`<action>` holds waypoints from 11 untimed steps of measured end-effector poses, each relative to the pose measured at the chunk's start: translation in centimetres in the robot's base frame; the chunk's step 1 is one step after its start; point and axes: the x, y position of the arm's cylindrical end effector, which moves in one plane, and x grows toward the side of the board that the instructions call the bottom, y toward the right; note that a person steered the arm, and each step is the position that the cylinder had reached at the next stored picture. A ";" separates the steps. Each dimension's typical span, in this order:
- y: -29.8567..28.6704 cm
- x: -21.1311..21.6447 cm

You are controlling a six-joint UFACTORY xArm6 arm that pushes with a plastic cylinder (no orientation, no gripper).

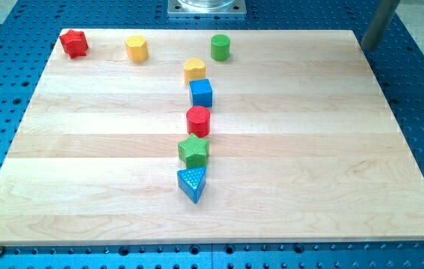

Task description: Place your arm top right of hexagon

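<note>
The yellow hexagon (136,48) sits near the board's top edge, left of centre. My tip (366,47) is at the board's top right corner, just off the wooden edge, far to the right of the hexagon and touching no block. A red star-like block (73,42) lies to the left of the hexagon. A green cylinder (220,46) lies to its right.
A column of blocks runs down the board's middle: a yellow block (194,69), a blue cube (201,93), a red cylinder (198,120), a green star (194,150) and a blue triangle (191,184). The wooden board (331,149) rests on a blue perforated table.
</note>
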 end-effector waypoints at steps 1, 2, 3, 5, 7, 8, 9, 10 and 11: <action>0.0 -0.6; -0.2 -0.9; -2.4 -1.6; -17.7 -4.5; -28.0 -5.0; -38.5 -5.0; -41.6 -2.5; -44.3 -0.7; -45.9 -2.8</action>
